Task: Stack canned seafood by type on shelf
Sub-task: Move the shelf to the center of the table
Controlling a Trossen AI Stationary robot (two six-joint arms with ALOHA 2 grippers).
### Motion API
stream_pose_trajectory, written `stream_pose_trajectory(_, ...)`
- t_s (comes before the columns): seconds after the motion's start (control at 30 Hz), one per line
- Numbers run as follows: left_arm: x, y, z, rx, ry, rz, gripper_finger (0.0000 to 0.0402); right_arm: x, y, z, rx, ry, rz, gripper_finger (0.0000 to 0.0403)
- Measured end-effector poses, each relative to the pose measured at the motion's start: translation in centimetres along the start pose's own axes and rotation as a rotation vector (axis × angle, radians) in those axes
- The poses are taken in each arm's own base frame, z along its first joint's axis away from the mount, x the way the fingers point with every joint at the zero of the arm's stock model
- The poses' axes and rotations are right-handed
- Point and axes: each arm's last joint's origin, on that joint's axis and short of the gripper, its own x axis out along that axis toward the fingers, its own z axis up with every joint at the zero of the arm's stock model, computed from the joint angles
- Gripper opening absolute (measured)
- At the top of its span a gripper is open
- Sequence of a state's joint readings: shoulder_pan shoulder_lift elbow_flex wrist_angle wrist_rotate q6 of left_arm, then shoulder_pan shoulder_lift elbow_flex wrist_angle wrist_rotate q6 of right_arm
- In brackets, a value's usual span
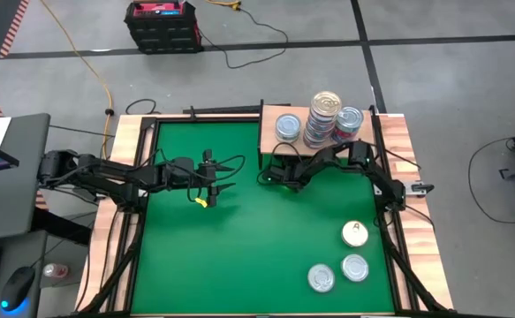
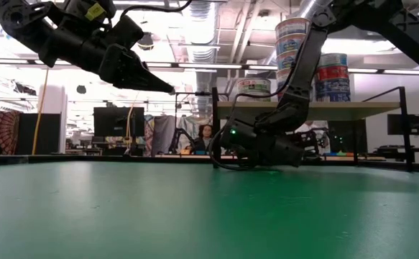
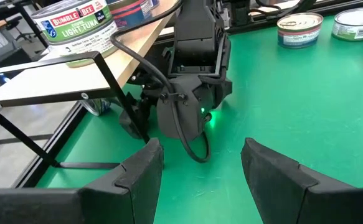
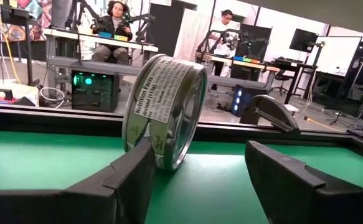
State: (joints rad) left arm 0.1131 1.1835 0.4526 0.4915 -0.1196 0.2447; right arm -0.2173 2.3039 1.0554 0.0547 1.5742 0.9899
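Canned seafood is lying in three places: a tall stack (image 1: pixel 322 119) and two shorter piles (image 1: pixel 289 128) (image 1: pixel 350 123) are sitting on the shelf (image 1: pixel 270 146) at the far edge of the green table (image 1: pixel 239 256), three loose tins (image 1: pixel 354 233) (image 1: pixel 355 267) (image 1: pixel 321 278) are resting flat on the table near its right front corner, and one tin (image 4: pixel 167 112) is standing on its rim just in front of the right pincer (image 4: pixel 197 171). That pincer is reaching low under the shelf, its fingers (image 4: pixel 125 177) spread apart, one touching the upright tin's edge, the other well clear, so the tin is not clamped. The left pincer (image 3: pixel 200 171) is hanging above the middle of the table, released and holding nothing, and is pointing toward the right arm (image 3: pixel 190 74). In the room beyond the table, one person is sitting and another is standing at benches.
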Motion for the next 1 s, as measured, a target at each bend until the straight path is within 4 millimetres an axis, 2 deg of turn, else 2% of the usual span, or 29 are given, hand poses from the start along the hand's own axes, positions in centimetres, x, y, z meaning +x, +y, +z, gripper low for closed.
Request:
stream_pose_trajectory(0.1, 0.0, 0.1, 0.0, -0.002, 0.001, 0.002, 0.0205, -1.2, 0.1, 0.0, -0.006, 0.001, 0.038, 0.0276)
stream_pose_trajectory(0.3, 0.1, 1.2, -0.4, -0.077, 0.017, 0.032, 0.0205, -5.6, 0.0, 0.0, -0.010, -0.022, 0.160, 0.0276)
stream_pose_trajectory(0.4, 0.2, 2.6, -0.7, -0.157, 0.008, 0.010, 0.0205, -7.4, -0.6, -0.2, -0.044, -0.015, 0.223, 0.0276)
stream_pose_trajectory(0.5, 0.3, 4.8, -0.3, -0.296, 0.003, -0.005, 0.0205, -10.3, -1.6, 0.8, -0.019, 0.039, 0.338, 0.0276)
stream_pose_trajectory(0.6, 0.3, 7.5, 0.2, -0.447, 0.071, 0.053, 0.0205, -13.6, -2.9, 2.7, -0.024, 0.112, 0.478, 0.0276)
stream_pose_trajectory(0.7, 0.8, 10.4, 0.9, -0.502, 0.130, 0.132, 0.0205, -17.0, -4.3, 5.5, 0.053, 0.148, 0.607, 0.0276)
stream_pose_trajectory(0.83, 2.9, 13.9, 1.6, -0.406, 0.174, 0.227, 0.0205, -21.2, -5.8, 10.6, 0.062, 0.169, 0.796, 0.0276)
stream_pose_trajectory(1.0, 5.9, 19.5, 0.8, -0.326, 0.225, 0.507, 0.0205, -24.8, -7.5, 15.9, -0.006, 0.110, 0.981, 0.0276)
